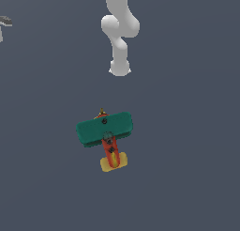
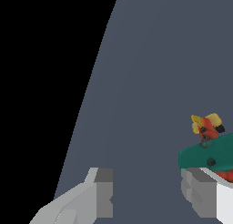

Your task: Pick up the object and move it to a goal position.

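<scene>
here, toy biplane (image 1: 105, 130) on grey floor (image 1: 187, 169), gripper (image 2: 145, 196) spread, holding nothing

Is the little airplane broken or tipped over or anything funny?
No, nothing looks wrong. The toy biplane looks whole: teal wings, red body and yellow tail are all in place, and it does not look tipped. In the wrist view, the fingers are spread apart and hold nothing, with the plane beside one of them.

Nothing to read here, honestly. No text, labels, brand marks, numbers or signs show up anywhere in either view, not on the small toy biplane with teal-green wings and red-orange body (image 1: 105, 129) either.
</scene>
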`<action>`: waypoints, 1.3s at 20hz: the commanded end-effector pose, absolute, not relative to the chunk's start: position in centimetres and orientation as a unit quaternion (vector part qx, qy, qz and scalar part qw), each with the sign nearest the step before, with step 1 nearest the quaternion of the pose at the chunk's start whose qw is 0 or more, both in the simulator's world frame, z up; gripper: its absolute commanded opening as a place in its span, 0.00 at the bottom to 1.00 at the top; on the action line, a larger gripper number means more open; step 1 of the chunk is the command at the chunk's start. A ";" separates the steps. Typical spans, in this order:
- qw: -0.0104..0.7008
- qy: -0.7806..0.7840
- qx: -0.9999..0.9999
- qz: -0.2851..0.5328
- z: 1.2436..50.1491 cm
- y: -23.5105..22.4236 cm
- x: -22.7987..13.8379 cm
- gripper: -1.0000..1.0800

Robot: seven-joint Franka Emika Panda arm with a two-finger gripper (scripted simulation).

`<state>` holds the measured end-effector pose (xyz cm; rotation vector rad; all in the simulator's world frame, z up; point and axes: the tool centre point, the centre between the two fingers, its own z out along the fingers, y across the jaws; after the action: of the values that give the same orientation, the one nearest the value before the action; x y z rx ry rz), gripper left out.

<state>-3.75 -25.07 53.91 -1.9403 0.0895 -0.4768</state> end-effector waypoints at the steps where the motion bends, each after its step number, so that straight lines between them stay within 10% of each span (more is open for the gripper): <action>1: 0.544 0.039 -0.814 -0.198 53.3 -25.3 -3.5 0.62; 26: 0.610 0.063 -0.782 -0.108 35.4 -26.1 1.5 0.62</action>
<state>1.25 -26.33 36.87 -1.8118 0.1431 -0.2686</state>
